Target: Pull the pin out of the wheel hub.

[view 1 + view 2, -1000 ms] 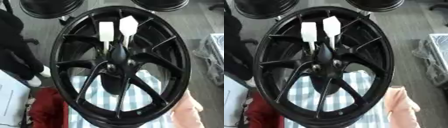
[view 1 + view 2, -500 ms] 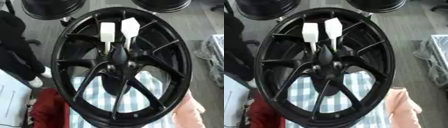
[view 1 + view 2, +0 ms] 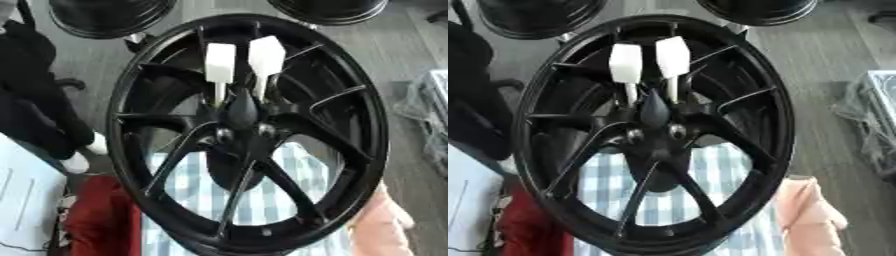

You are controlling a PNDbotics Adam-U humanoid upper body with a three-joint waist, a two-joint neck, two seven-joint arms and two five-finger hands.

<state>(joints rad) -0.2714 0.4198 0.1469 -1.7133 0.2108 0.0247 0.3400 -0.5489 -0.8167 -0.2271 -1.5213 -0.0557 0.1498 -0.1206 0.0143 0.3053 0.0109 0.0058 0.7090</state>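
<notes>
A large black wheel (image 3: 249, 135) lies flat and fills most of the view, its spokes running out from a dark hub (image 3: 242, 117) at the middle. Two white pins (image 3: 242, 62) with flat, broad heads and thin stems stick up side by side from the upper part of the hub, the right one set a little farther up than the left; both are still seated in the hub. Two small round bolt holes show just below the hub's pointed cap.

Neither robot hand shows in either view, so whether they are open or closed cannot be told.

Through the lower spokes a cloth with blue and white checks (image 3: 197, 192) covers the bench under the wheel. At the near left lies something red (image 3: 101, 217), and beside it a pale white surface (image 3: 26, 200) runs out to the left edge. At the near right a soft peach-coloured thing (image 3: 807, 215) lies just beside the wheel's rim.

The floor (image 3: 815, 65) beyond is grey, with faint plank lines. Two more dark wheels (image 3: 109, 15) rest on it at the far edge, one to the left and one to the right. A black-clad figure (image 3: 35, 105) with a white shoe stands on the left, apart from the wheel. At the right edge lies something wrapped in clear plastic (image 3: 429, 112).
</notes>
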